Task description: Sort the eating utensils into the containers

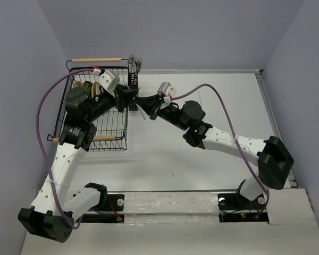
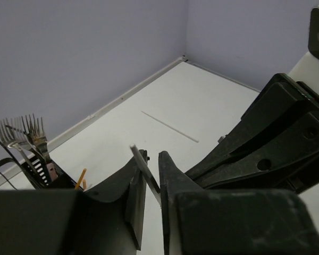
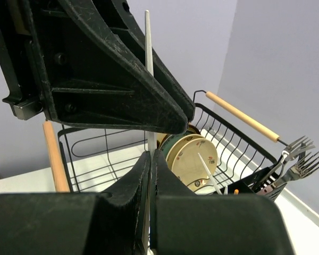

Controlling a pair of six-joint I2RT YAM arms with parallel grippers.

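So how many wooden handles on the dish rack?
2. The far handle tops the back edge of the dish rack; the near handle lies along its front edge, partly behind the left arm.

Right half of table (image 1: pixel 223 106): bare, wide passage to far wall.
Far left: dish rack (image 1: pixel 125 127), plates (image 1: pixel 93 86) standing inside, blocking.
Rack's right far corner: caddy (image 1: pixel 133 81), forks (image 1: pixel 135 64) jutting up, tines high.
Beside rack: left gripper (image 1: pixel 135 99) and right gripper (image 1: pixel 145 102) tip to tip, white stick (image 3: pixel 148 42) pinched in the right one, bridging both.
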